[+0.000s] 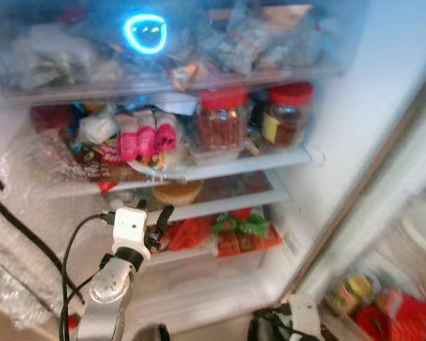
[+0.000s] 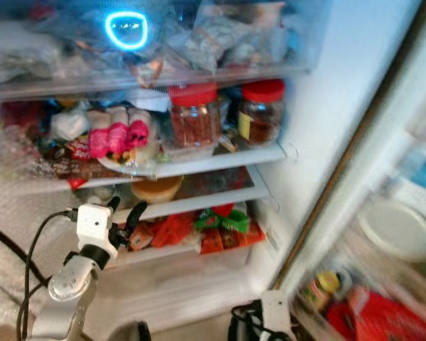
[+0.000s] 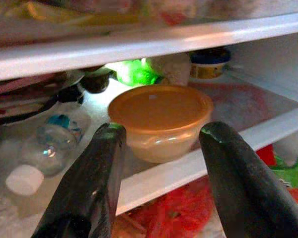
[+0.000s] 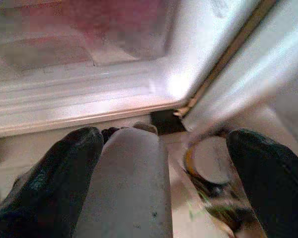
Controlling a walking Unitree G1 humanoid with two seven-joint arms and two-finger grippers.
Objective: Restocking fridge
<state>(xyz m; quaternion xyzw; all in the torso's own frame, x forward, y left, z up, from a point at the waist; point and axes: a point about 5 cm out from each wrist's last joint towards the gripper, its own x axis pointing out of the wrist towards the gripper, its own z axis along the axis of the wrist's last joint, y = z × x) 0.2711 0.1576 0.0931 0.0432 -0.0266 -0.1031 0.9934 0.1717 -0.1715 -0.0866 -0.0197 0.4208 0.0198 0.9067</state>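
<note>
A: How is the left gripper (image 1: 156,222) placed?

B: It is raised in front of the open fridge (image 1: 383,128), at about 7 o'clock in the head view. Its fingers (image 3: 92,183) are spread wide and nothing is held between them. In the left wrist view the lidded tan bowl (image 3: 160,120) is framed in the gap, sitting on the middle shelf (image 1: 231,202) a little beyond the tips.

A: And the right gripper (image 4: 166,173)?

B: It is held low at 6 o'clock, near the fridge's bottom sill. Its fingers are apart, and a pale cylindrical thing (image 4: 129,188) lies between them (whether it is actually gripped cannot be told).

A: What else is stocked?

B: Two red-lidded jars (image 1: 222,117) are seen on the shelf above, at 12 o'clock, beside pink-wrapped packets (image 1: 145,138). Red and green packets (image 1: 234,231) are seen on the shelf below.

A: What could go wrong?

B: The bowl could be knocked backward into the small bottle (image 3: 47,148) or the tub (image 3: 208,63) behind it if the fingers are pushed in off-centre. The shelf edge above could also be struck if the wrist is lifted.
</note>
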